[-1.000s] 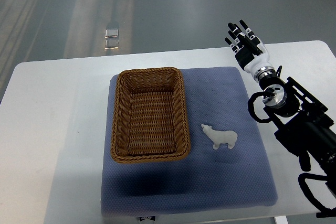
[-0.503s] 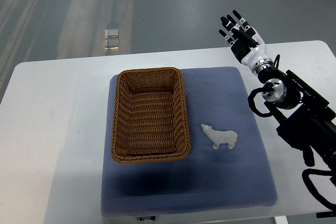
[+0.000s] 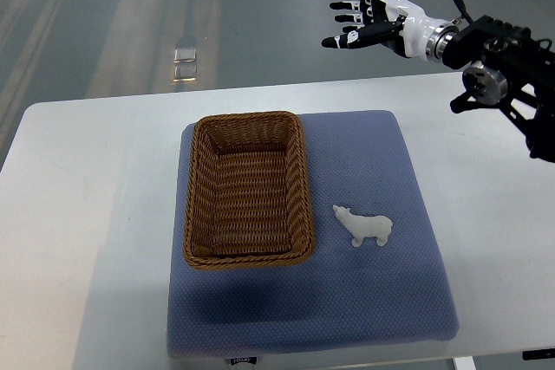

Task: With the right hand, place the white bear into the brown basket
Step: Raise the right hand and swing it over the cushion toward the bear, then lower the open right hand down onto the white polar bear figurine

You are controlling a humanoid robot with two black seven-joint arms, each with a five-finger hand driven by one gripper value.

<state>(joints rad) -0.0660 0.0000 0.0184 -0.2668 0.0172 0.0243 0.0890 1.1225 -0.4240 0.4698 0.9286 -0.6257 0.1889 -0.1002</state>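
Bear: small white rigid polar-bear figurine, likely light, slick | pinch midbody | my right hand fingers spread, empty.

A table is seen from above, with a mat laid on its middle. A basket is set on the left half of the mat, long side running front to back. A toy bear is laid on the mat just right of the basket's near right corner, apart from it. The right hand is held beyond the table's far edge, well apart from both.
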